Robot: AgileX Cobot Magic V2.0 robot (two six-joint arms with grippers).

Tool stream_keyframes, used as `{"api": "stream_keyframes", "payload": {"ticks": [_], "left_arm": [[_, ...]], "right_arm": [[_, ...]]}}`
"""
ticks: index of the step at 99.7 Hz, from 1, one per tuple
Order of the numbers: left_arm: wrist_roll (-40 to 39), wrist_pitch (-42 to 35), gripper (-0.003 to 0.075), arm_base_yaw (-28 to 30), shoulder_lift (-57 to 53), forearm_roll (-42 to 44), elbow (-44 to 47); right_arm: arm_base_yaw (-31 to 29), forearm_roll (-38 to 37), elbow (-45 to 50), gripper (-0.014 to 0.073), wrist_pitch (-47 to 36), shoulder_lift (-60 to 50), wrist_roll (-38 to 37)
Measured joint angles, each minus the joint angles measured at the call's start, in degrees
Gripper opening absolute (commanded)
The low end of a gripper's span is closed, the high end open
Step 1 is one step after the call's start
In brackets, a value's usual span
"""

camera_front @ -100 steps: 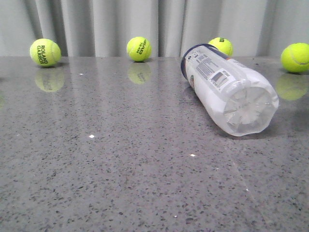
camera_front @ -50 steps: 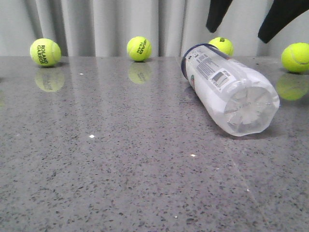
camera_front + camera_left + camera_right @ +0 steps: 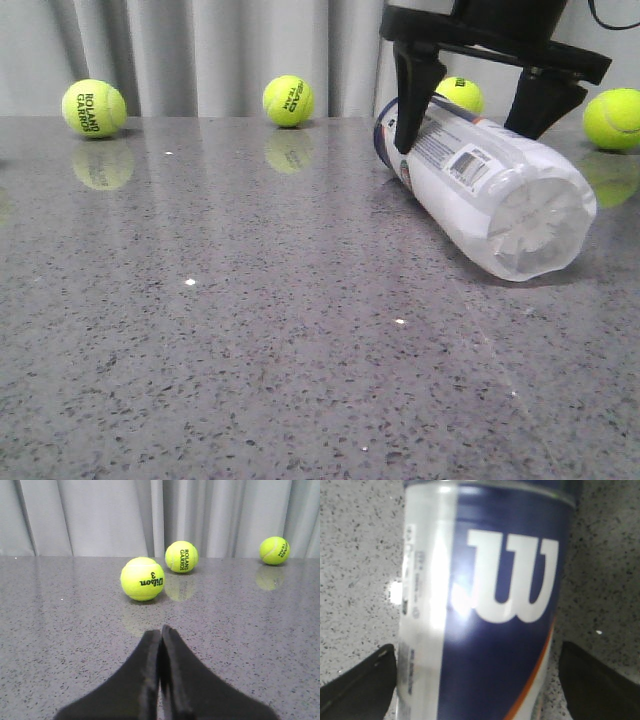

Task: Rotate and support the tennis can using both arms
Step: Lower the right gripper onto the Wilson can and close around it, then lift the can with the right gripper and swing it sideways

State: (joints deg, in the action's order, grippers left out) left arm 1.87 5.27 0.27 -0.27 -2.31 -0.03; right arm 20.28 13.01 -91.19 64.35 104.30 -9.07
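Tennis can (image 3: 487, 190) lies on its side near the right edge of the grey surface (image 3: 250, 330), lobed base toward the camera. Right end effector (image 3: 470, 125) straddles its far part, fingers spread either side, its upper body cut off; contact cannot be made out. Left end effector (image 3: 160, 645) is clenched, empty.

The tennis can (image 3: 483, 185) is lying on its side on the tabletop (image 3: 250, 330), right of centre. The right pincer (image 3: 470, 110) is straddling it. Four balls are sitting behind.
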Motion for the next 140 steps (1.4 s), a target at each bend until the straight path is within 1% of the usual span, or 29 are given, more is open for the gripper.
{"api": "stream_keyframes", "payload": {"ticks": [19,25,30,47,55,79,86,100,121,130,131,132,133,140], "left_arm": [[0.00,0.00,-0.0020,0.00,0.00,0.00,0.00],[0.00,0.00,-0.0020,0.00,0.00,0.00,0.00],[0.00,0.00,-0.0020,0.00,0.00,0.00,0.00],[0.00,0.00,-0.0020,0.00,0.00,0.00,0.00],[0.00,0.00,-0.0020,0.00,0.00,0.00,0.00],[0.00,0.00,-0.0020,0.00,0.00,0.00,0.00],[0.00,0.00,-0.0020,0.00,0.00,0.00,0.00],[0.00,0.00,-0.0020,0.00,0.00,0.00,0.00],[0.00,0.00,-0.0020,0.00,0.00,0.00,0.00],[0.00,0.00,-0.0020,0.00,0.00,0.00,0.00],[0.00,0.00,-0.0020,0.00,0.00,0.00,0.00],[0.00,0.00,-0.0020,0.00,0.00,0.00,0.00],[0.00,0.00,-0.0020,0.00,0.00,0.00,0.00],[0.00,0.00,-0.0020,0.00,0.00,0.00,0.00]], "right_arm": [[0.00,0.00,-0.12,0.0645,0.00,2.04,0.00],[0.00,0.00,-0.12,0.0632,0.00,2.43,0.00],[0.00,0.00,-0.12,0.0601,0.00,2.40,0.00],[0.00,0.00,-0.22,0.0448,0.00,2.40,0.00],[0.00,0.00,-0.22,0.0405,0.00,2.40,0.00],[0.00,0.00,-0.33,0.0398,0.00,2.40,0.00],[0.10,0.00,-0.73,0.0398,0.21,2.40,1.35],[1.02,-0.11,-4.12,0.0398,1.16,2.40,8.30],[4.47,-0.11,-9.65,0.0398,2.81,2.40,22.80],[6.46,-0.11,-11.17,0.0398,3.63,2.40,31.32],[6.80,-0.11,-11.33,0.0398,3.63,2.40,32.75],[8.71,-0.11,-11.99,0.0398,3.99,2.40,40.14],[9.32,-0.11,-11.99,0.0398,3.99,2.40,42.40],[11.20,-0.11,-12.11,0.0398,3.99,2.40,49.12]]}}
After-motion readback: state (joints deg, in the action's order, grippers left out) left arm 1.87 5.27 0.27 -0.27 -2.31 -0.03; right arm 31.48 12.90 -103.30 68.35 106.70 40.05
